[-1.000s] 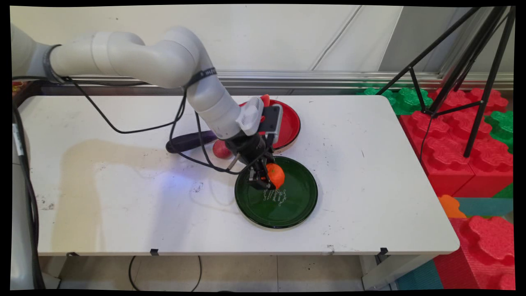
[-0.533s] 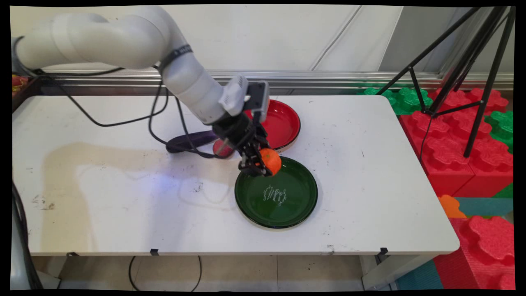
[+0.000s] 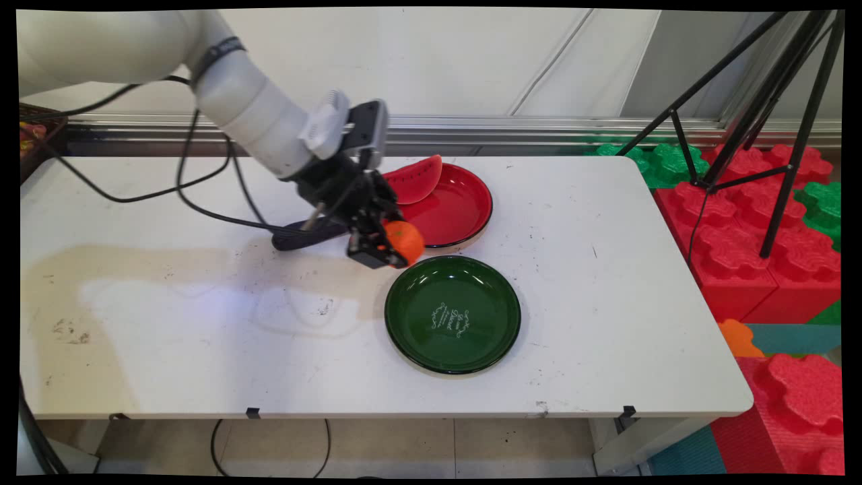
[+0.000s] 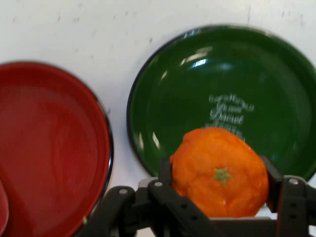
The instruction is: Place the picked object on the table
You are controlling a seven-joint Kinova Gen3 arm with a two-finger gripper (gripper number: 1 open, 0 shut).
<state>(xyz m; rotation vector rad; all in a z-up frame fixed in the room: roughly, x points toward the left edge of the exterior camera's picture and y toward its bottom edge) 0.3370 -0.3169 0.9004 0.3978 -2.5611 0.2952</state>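
Note:
My black gripper is shut on an orange tangerine and holds it in the air, up and left of the green plate. In the hand view the tangerine sits between the two fingers, stem end towards the camera, with the green plate below and behind it and the red plate to the left. The green plate has white lettering in its middle and nothing on it. The red plate lies just behind, with a watermelon slice on its left rim.
A dark purple eggplant lies on the white table under the arm, left of the gripper. Black cables hang from the arm over the table's left half. Red and green foam blocks and a black tripod stand right of the table.
The gripper has lifted the tangerine off the green plate and carried it up and to the left. The arm's move uncovered the watermelon slice and now hides the red fruit by the eggplant.

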